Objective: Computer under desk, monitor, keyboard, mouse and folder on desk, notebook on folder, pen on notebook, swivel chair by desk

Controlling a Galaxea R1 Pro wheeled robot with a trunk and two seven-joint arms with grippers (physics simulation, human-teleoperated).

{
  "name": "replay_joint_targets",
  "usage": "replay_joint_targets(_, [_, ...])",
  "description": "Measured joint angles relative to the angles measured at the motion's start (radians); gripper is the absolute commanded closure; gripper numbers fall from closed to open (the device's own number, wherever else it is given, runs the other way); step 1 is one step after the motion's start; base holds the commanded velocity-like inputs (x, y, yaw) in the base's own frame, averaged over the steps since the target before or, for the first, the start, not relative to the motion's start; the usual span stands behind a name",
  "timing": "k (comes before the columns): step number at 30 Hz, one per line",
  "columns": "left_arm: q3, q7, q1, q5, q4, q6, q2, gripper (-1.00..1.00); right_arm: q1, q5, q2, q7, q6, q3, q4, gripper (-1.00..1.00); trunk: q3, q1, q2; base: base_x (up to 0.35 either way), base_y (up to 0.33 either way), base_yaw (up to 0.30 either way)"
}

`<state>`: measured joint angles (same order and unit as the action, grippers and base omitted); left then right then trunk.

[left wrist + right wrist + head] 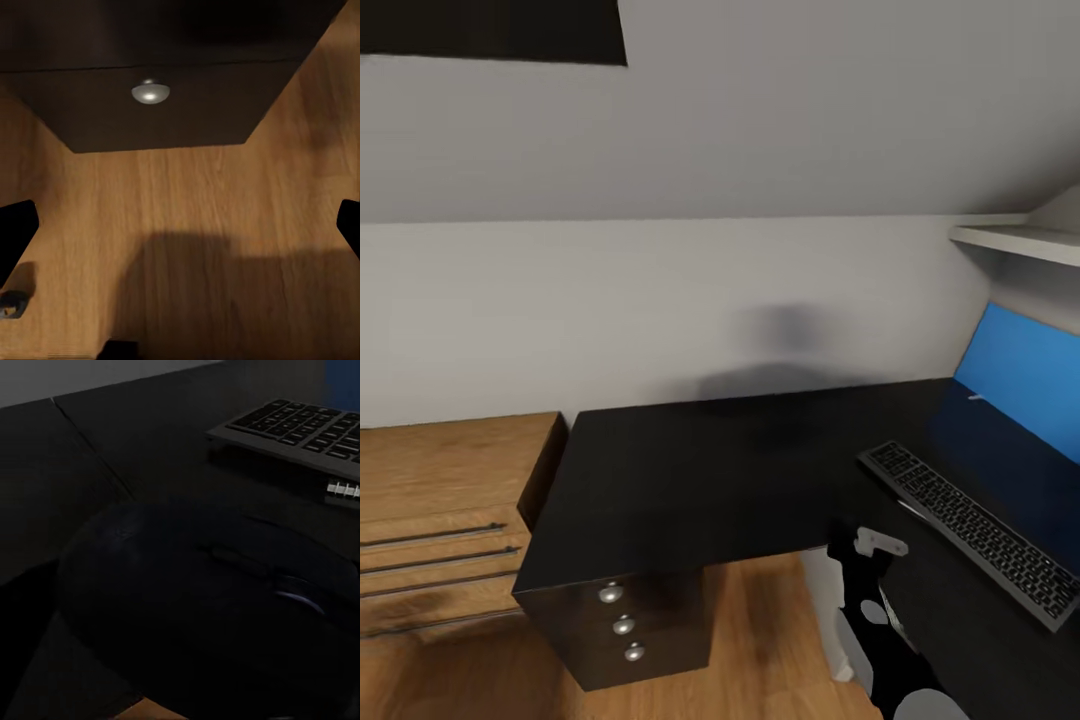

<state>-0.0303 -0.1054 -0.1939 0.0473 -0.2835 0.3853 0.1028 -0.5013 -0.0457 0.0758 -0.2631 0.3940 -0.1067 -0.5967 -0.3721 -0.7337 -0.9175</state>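
Mouse [210, 615] beside keyboard [300, 431]

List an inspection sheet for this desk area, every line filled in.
surface: black desk, with a drawer unit with three knobs under its left end
job's things: keyboard flat on the desk in front of the blue monitor; mouse close to the keyboard, cannot tell if it rests on the desk
clutter: nothing seen
hands: left hand open, hanging over the floor by the drawer unit; right arm at the desk's front edge, its hand's state cannot be told
cables: nothing seen
surroundings: wooden dresser left of the desk, wood floor, wall shelf
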Motion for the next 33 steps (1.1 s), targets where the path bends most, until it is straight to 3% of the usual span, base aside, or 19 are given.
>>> replay_joint_targets(9, [0.000,0.000,0.000,0.000,0.000,0.000,0.000,-1.00,0.000,0.001,0.000,-0.001,0.003,0.000,0.001,1.00,0.028,0.035,0.063,0.000,0.000,0.262])
replay_joint_targets(16, [0.001,-0.001,0.000,0.000,0.000,-0.001,0.000,-1.00,0.000,0.001,0.000,0.003,0.001,0.000,0.002,1.00,0.050,0.061,0.112,0.000,0.000,0.083])
replay_joint_targets(23, [0.002,-0.002,0.000,0.000,0.001,-0.001,0.000,-1.00,0.000,0.005,0.002,0.008,-0.007,0.019,0.006,1.00,0.050,0.061,0.112,0.000,0.000,0.009])
replay_joint_targets(25, [0.002,-0.002,0.000,0.000,0.001,-0.001,0.000,-1.00,0.000,0.006,0.003,0.008,-0.030,0.050,0.006,1.00,0.050,0.061,0.112,0.000,0.000,0.002])
replay_joint_targets(28, [0.002,-0.002,0.000,0.000,0.001,0.000,0.000,-1.00,0.000,0.004,0.003,0.012,-0.128,0.096,0.002,1.00,0.050,0.061,0.112,0.000,0.000,0.000])
replay_joint_targets(33, [0.002,-0.002,0.000,0.000,0.001,0.000,-0.001,-1.00,-0.004,0.002,0.004,0.020,-0.256,0.116,-0.005,1.00,0.050,0.061,0.112,0.000,0.000,0.000])
